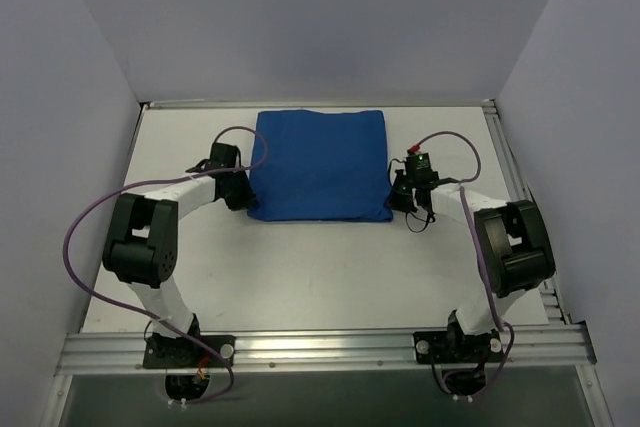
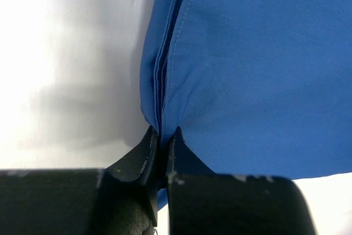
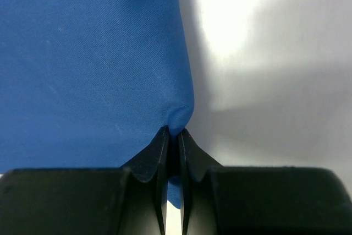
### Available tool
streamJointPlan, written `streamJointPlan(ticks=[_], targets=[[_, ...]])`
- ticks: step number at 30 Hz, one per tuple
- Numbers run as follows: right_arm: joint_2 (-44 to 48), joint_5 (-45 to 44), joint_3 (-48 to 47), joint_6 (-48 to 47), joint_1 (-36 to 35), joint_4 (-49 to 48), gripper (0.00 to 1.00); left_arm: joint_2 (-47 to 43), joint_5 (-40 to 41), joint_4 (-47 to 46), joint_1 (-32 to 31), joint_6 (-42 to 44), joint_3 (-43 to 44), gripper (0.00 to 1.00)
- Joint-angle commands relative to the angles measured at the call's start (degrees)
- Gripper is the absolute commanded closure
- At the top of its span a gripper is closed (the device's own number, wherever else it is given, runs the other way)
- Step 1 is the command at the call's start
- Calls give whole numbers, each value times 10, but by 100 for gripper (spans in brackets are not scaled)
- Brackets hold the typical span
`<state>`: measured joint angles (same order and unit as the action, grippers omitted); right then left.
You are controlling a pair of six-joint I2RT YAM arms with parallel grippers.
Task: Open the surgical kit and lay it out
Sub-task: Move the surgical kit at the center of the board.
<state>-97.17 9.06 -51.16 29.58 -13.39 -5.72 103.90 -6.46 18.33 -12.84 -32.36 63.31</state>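
White tabletop [image 1: 300, 277] carries the folded royal-blue cloth surgical kit [image 1: 318, 162], upper centre. Soft, limp fabric, likely best taken by corners: left gripper [image 2: 163, 134] and right gripper [image 3: 172, 131] each pinch a lower corner.

Left claw [image 2: 163, 133] pinched shut, right claw [image 3: 172, 130] pinched shut, left arm [image 1: 170, 190] and right arm [image 1: 470, 197] reaching forward
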Motion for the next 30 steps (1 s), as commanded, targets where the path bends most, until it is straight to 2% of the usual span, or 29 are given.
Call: streamJointPlan(ticks=[1, 7, 13, 26, 29, 30], targets=[[52, -48, 54, 9, 0, 84, 100, -54, 76, 95, 12, -21, -66, 98], [134, -48, 138, 34, -6, 97, 100, -143, 77, 116, 9, -74, -157, 98], [189, -55, 168, 50, -10, 120, 100, -200, 83, 136, 10, -96, -211, 98], [229, -68, 198, 75, -21, 140, 100, -190, 107, 143, 11, -89, -195, 98], [233, -69, 196, 76, -21, 143, 92, -196, 102, 150, 11, -90, -194, 82], [236, -75, 194, 76, -23, 146, 84, -207, 104, 153, 10, -92, -194, 74]])
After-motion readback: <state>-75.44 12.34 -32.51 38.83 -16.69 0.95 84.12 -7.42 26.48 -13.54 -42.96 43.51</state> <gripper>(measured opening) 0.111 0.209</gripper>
